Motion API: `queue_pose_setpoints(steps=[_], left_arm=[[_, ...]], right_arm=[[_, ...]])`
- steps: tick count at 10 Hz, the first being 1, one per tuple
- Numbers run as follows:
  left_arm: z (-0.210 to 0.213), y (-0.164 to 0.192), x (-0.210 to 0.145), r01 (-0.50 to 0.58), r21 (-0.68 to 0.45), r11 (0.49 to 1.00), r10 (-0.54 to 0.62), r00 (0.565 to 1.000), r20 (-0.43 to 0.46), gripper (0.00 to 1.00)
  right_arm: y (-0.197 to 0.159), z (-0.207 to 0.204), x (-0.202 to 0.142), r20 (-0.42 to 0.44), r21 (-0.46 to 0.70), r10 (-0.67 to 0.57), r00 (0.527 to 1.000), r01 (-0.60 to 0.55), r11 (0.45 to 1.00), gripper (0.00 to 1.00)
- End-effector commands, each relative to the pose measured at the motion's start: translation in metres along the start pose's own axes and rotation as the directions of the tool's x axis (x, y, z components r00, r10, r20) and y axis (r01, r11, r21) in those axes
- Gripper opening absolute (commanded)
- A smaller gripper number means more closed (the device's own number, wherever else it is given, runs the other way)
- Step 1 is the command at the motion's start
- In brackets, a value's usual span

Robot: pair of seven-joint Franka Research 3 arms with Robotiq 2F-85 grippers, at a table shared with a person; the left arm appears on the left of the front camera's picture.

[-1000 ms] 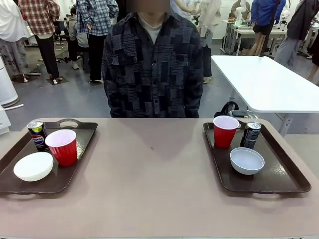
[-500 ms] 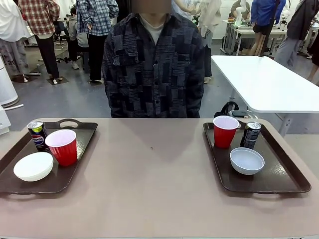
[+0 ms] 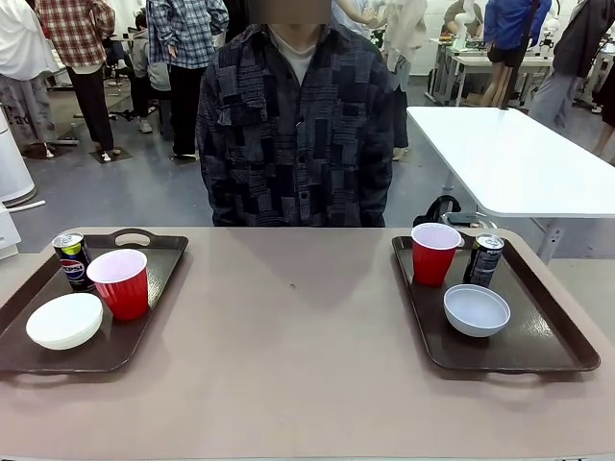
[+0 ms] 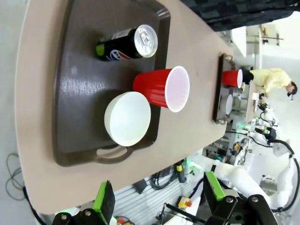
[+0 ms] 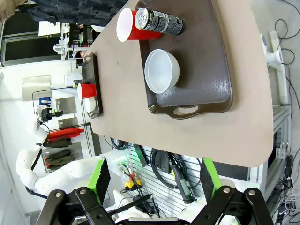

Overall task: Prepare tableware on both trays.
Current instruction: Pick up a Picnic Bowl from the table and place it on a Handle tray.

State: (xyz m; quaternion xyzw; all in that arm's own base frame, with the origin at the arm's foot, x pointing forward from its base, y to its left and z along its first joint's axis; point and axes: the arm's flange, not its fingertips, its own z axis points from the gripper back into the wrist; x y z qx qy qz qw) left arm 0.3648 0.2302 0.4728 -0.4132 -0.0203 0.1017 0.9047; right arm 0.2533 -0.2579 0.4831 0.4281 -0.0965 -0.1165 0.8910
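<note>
Hanging high over the near edge of the table, both grippers look down on their own trays with fingers spread wide apart and nothing between them. The left gripper sits short of the near end of the left tray, so the white bowl lies closest ahead of its fingers, the red cup just beyond it and the Pepsi can farthest, at the tray's far left corner. The right gripper hangs likewise near the right tray; the grey-blue bowl is nearest to it, with the second red cup and the black can standing side by side beyond, close but seemingly apart. Each tray appears fully set with one cup, one bowl and one can, all upright, so the task looks essentially complete. A person stands at the far side, hands out of sight. Any further reach would meet the bowls first; the cups and cans stand behind them.
</note>
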Motion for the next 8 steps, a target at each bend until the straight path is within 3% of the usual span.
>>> queue_pose_setpoints(steps=[1, 8], left_arm=[[-0.0008, 0.0011, -0.0002, -0.013, 0.007, 1.0, 0.013, 1.0, -0.006, 1.0], [-0.0008, 0.0011, -0.0002, -0.013, 0.007, 1.0, 0.013, 1.0, -0.006, 1.0]], right_arm=[[-0.0018, 0.0013, -0.002, -0.004, 0.004, 0.02, 1.0, -0.02, 1.0, 1.0], [-0.0018, 0.0013, -0.002, -0.004, 0.004, 0.02, 1.0, -0.02, 1.0, 1.0]])
